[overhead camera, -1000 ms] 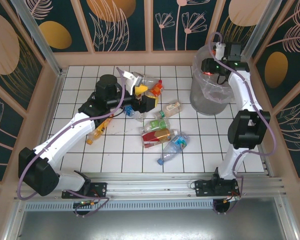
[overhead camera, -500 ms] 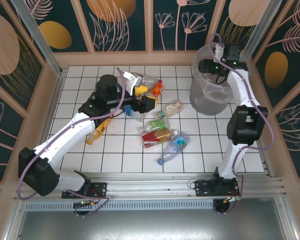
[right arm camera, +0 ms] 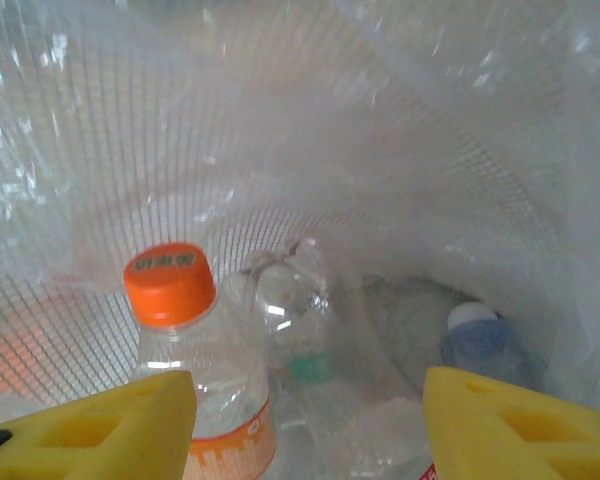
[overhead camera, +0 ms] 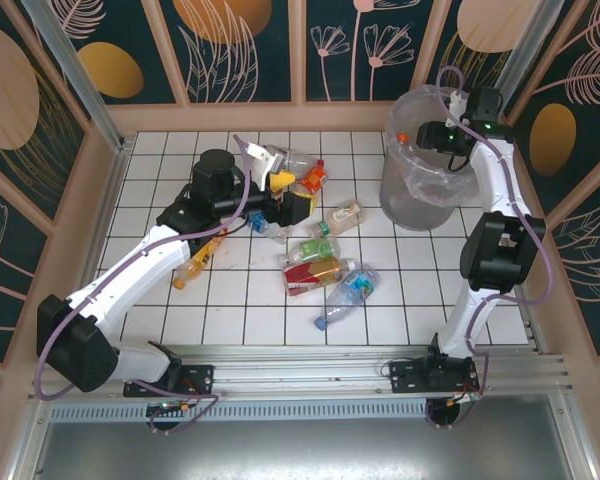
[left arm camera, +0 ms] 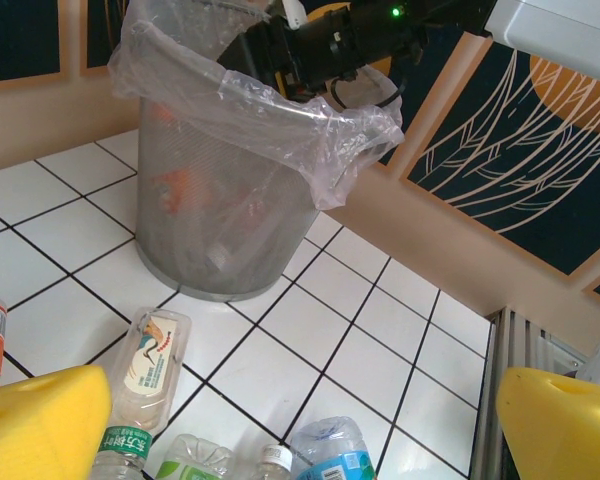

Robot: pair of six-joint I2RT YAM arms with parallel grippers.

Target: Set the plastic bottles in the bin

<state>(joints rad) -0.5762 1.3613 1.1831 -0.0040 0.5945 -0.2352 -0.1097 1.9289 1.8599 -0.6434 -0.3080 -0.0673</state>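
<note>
Looking from above, you see the right gripper (overhead camera: 421,138) over the mouth of the bin (overhead camera: 405,205), which stands in the far right part of the table (overhead camera: 250,320). Just beside the gripper, inside the rim, is the orange-cap bottle (overhead camera: 403,139).

In the right wrist view the right gripper (right arm camera: 310,400) points down into the bin, and its yellow fingers (right arm camera: 90,425) stand partly apart. The orange-cap bottle (right arm camera: 180,330) is upright next to the left-hand finger of that view. A clear gap separates it from the other finger, so the jaws do not clamp it. If it touches the one finger, I cannot tell. Deeper in the bin lie a clear bottle (right arm camera: 300,300) and a white-cap bottle (right arm camera: 472,318), with the crinkled bag (right arm camera: 430,120) around them.

Your left gripper (overhead camera: 288,192) is above the pile of bottles (overhead camera: 315,178) near the middle of the table, opened wide and holding nothing. In the left wrist view its yellow pads (left arm camera: 40,420) are far apart, at the two bottom corners. Between them, on the table, you see a beige-label bottle (left arm camera: 152,362), a green-label bottle (left arm camera: 120,443) and a blue-label bottle (left arm camera: 330,455).

From above, more bottles lie loose, well apart from the bin: a red-label bottle (overhead camera: 315,272) in the middle, and an orange bottle (overhead camera: 195,262) beside the left arm (overhead camera: 150,250).
</note>
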